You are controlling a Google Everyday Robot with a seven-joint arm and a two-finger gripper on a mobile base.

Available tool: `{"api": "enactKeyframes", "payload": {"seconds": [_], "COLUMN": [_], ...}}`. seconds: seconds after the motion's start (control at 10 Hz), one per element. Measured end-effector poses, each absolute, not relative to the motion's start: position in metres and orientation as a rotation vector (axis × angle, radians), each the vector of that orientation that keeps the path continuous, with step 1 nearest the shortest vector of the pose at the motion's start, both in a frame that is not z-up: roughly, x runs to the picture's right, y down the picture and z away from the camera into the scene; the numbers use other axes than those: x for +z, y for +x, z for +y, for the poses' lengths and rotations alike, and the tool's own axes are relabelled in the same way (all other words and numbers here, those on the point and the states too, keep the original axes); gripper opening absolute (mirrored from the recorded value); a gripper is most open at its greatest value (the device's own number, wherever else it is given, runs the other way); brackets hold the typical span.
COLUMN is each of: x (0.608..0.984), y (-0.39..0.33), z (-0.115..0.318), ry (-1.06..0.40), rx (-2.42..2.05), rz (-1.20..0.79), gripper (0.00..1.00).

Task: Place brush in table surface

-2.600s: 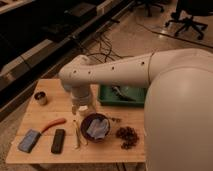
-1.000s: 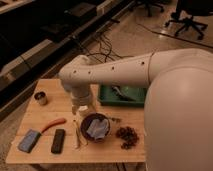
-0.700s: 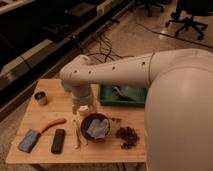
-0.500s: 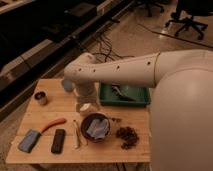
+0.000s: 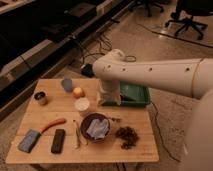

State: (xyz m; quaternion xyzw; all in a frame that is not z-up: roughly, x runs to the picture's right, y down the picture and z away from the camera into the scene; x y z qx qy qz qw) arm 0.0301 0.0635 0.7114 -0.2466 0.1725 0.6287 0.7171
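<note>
The brush (image 5: 77, 134) is a slim pale stick lying flat on the light wooden table surface (image 5: 140, 150), just left of the dark bowl (image 5: 95, 127). My gripper (image 5: 109, 98) hangs at the end of the white arm, over the table at the left end of the green tray (image 5: 132, 95). It is well away from the brush, behind and to the right of it. Nothing shows in the gripper.
Left of the brush lie an orange-handled tool (image 5: 52, 124), a flat black bar (image 5: 58, 141) and a blue sponge (image 5: 29, 141). A white cup (image 5: 82, 106), an orange fruit (image 5: 78, 92), a blue-grey cup (image 5: 67, 84) and a small dark can (image 5: 40, 96) stand behind. A brown cluster (image 5: 127, 136) lies right of the bowl.
The arm has swung right and back from over the table's middle towards the green tray, uncovering the cups and the fruit. The brush and the other objects have not moved.
</note>
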Motion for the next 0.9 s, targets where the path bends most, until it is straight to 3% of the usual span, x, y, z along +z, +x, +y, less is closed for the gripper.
{"api": "enactKeyframes", "payload": {"seconds": [0.3, 0.9], "x": [0.728, 0.737], "y": [0.081, 0.088], "z": [0.046, 0.04], "ry": [-0.587, -0.587], "rx": [1.335, 1.332], "rz": [0.218, 0.207], "gripper": [0.65, 0.65]}}
